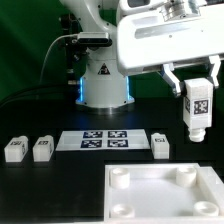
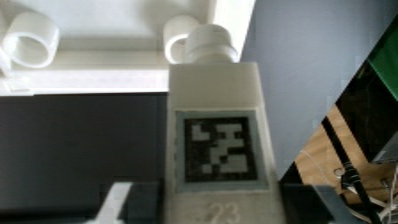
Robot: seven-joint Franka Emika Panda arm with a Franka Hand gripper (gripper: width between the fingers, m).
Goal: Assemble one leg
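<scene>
Exterior view: tool (image 1: 195,86) tight around the leg (image 1: 197,126), its tag (image 1: 198,103) apparently a black-and-white pattern.

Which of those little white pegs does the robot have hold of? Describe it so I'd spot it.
Find the large white square plate in the foreground. Above its far corner on the exterior view's right, the leg hangs upright between the robot's fingers. The other legs lie on the table; this one alone is in the air.
</scene>
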